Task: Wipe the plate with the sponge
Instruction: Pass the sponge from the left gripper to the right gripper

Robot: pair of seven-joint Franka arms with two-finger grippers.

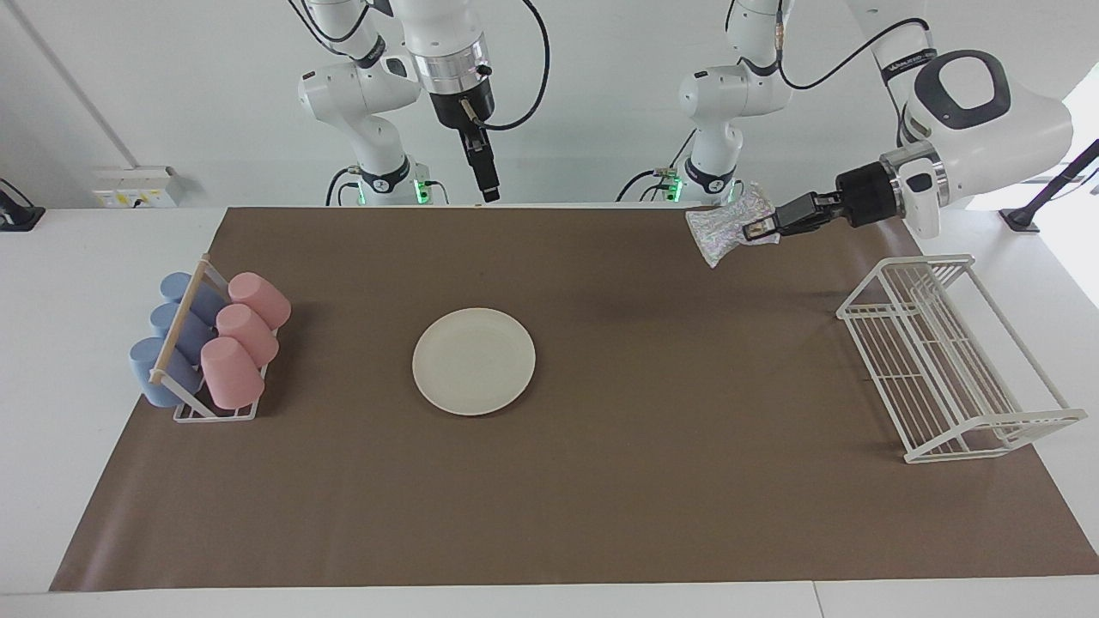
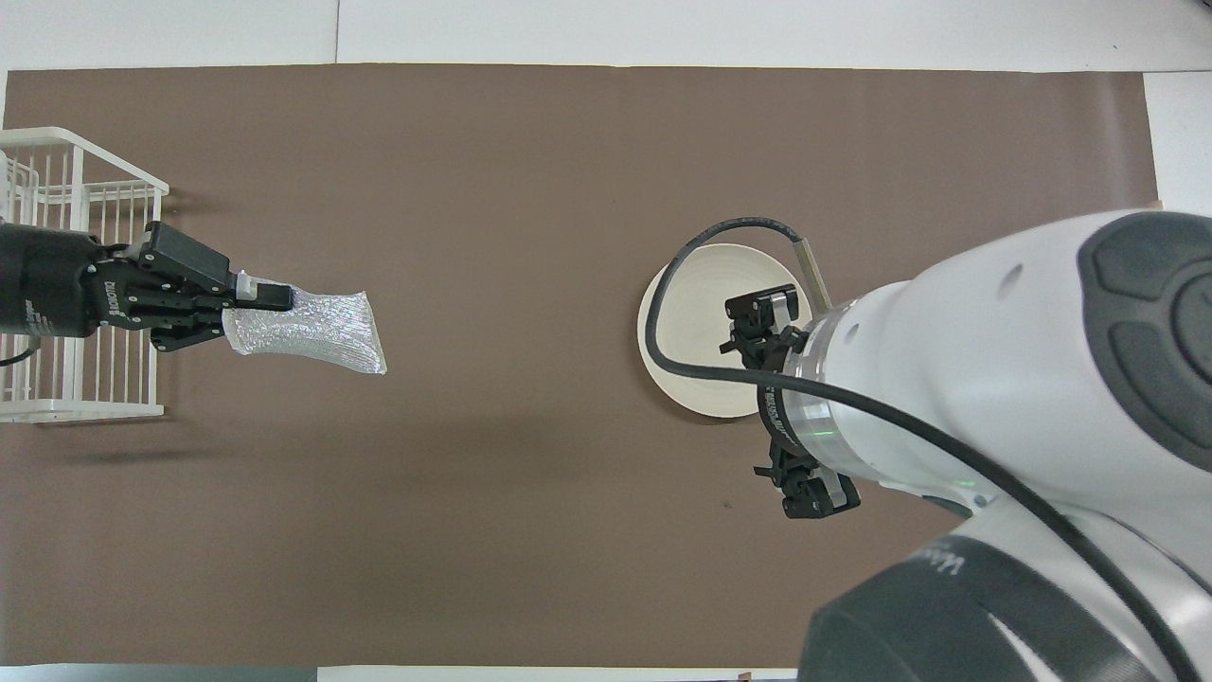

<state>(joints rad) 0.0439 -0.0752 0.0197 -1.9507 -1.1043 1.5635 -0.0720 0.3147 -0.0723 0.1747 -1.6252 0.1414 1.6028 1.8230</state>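
A: Silvery mesh, the sponge (image 1: 728, 225) hangs pinched at one end in the left end effector (image 1: 761, 228), raised over the mat's edge. It could slip or fold, since most of it dangles free.

B: And the plate (image 1: 474, 361)?

A: Flat on the brown-covered tabletop (image 1: 652, 481) mid-mat, well apart from that end effector, toward eight o'clock of it in the facing view. The right end effector (image 1: 489, 194) waits aloft, toward twelve o'clock of the plate; it is fully open.
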